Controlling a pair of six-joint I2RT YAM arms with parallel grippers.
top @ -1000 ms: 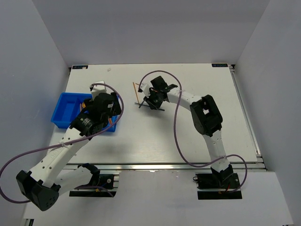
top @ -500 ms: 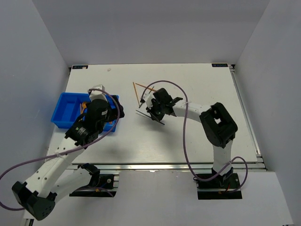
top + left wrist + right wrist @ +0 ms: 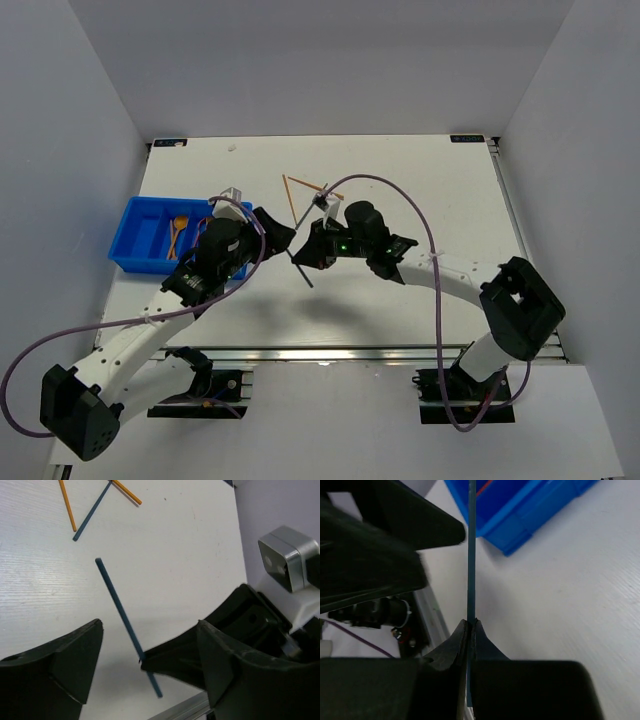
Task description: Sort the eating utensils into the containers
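My right gripper (image 3: 308, 253) is shut on a dark blue stick (image 3: 303, 272) and holds it above the table, the stick pointing towards the bin. The right wrist view shows the jaws (image 3: 471, 622) pinching the stick (image 3: 471, 555). My left gripper (image 3: 275, 232) is open and empty right beside it; in its wrist view (image 3: 149, 630) the stick (image 3: 117, 605) hangs between the spread fingers. The blue bin (image 3: 140, 206) sits at the left with an orange spoon (image 3: 177, 230) in one compartment. Two orange sticks (image 3: 298, 188) and another dark blue stick (image 3: 92, 512) lie on the far table.
The bin's corner (image 3: 530, 510) shows beyond the held stick in the right wrist view, with the left gripper's dark body (image 3: 385, 535) close on the left. The table's front rail (image 3: 330, 352) runs near the arm bases. Grey walls surround the table.
The right gripper lifted a dark blue stick from the far table and carried it nearer and left. The left gripper swung right from over the bin to meet it.
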